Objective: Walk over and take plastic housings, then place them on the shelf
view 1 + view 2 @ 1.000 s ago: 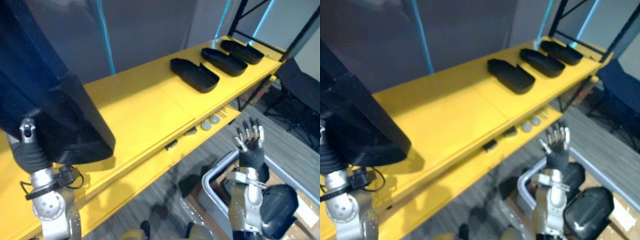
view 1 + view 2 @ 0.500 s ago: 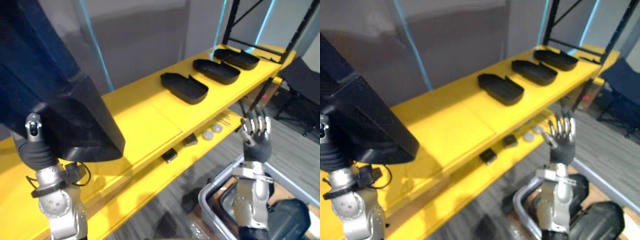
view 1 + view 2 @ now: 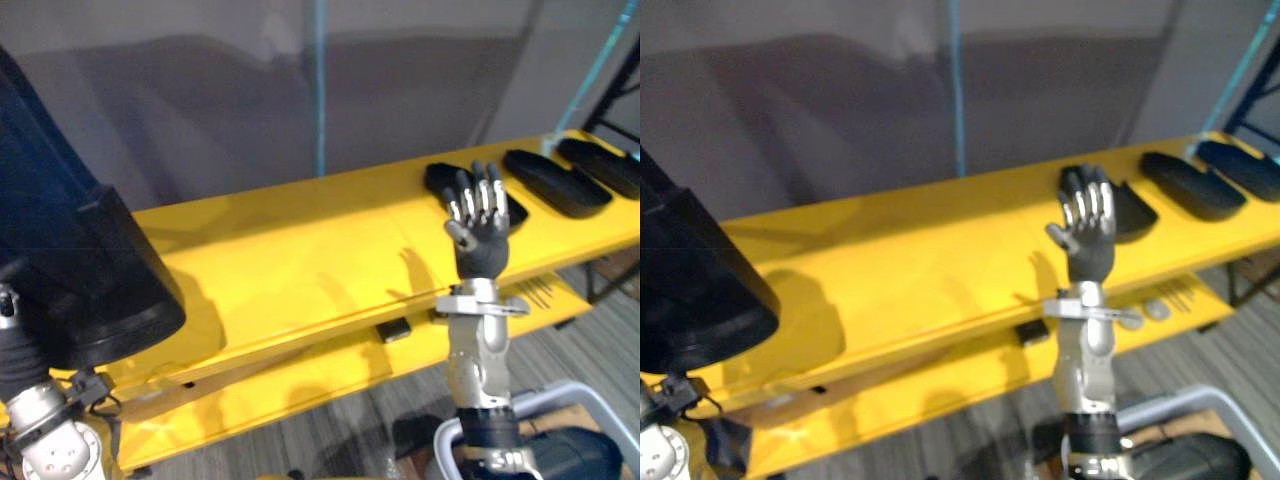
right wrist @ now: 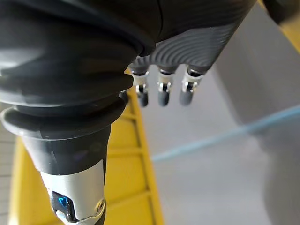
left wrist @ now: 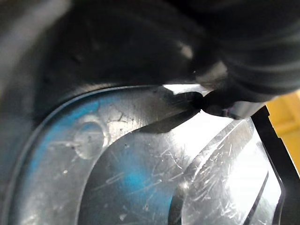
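Housings of black plastic are showing in three places, including the grey bin at the lower right. One large housing (image 3: pixel 70 250) is hanging close at the robot's left, over the left end of the yellow shelf (image 3: pixel 300 250), with its lower edge just above the top board. The left robot hand (image 3: pixel 16 350) is sitting right beneath it, its dark ribbed cover rising to the housing's underside. Its fingers are nearly closed. The left wrist view is looking into the scratched, glossy hollow of this same housing. Three more housings are lying in a row on the top board toward the shelf's right end: the nearest housing (image 3: pixel 1132 212), a middle housing (image 3: pixel 555 183) beside it, and a far housing (image 3: pixel 612 168) at the right edge. The right robot hand (image 3: pixel 482 238) is standing upright before the shelf's front edge, empty, its fingers (image 3: pixel 478 195) pointing straight up and lying close side by side. It is overlapping the nearest housing in the eye views, and whether they are touching I cannot tell. A small black block (image 3: pixel 393 329) is resting on the lower board (image 3: pixel 300 385), below and to the left of that hand.
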